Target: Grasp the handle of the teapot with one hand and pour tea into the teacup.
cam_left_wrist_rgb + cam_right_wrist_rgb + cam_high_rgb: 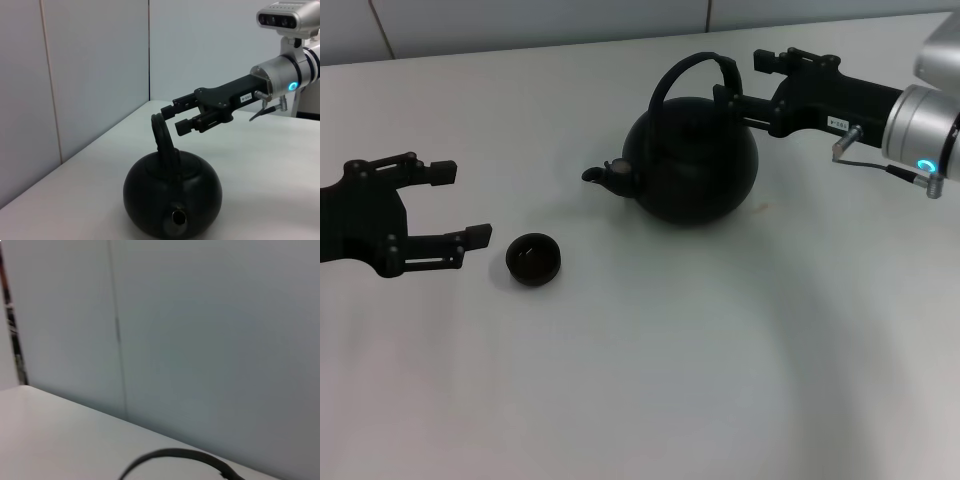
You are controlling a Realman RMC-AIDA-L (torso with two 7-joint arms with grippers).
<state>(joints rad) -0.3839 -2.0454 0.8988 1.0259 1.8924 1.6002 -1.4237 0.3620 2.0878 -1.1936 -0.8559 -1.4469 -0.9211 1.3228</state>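
Note:
The matte-black teapot (692, 165) stands on the white table, its spout (600, 175) toward my left. Its arched handle (692, 66) rises over the lid. My right gripper (745, 80) is open at the handle's upper right part, fingertips right by the hoop; the handle is not clamped. The left wrist view shows the teapot (172, 195), the handle (162, 135) and the right gripper (177, 117) open beside the hoop's top. The right wrist view shows only a strip of the handle (175, 455). The small dark teacup (533, 259) sits left of the teapot. My left gripper (460, 203) is open and empty, just left of the cup.
The white table (720, 380) extends in front of the teapot and cup. A pale wall (90, 75) stands along the table's far edge. Nothing else is on the table.

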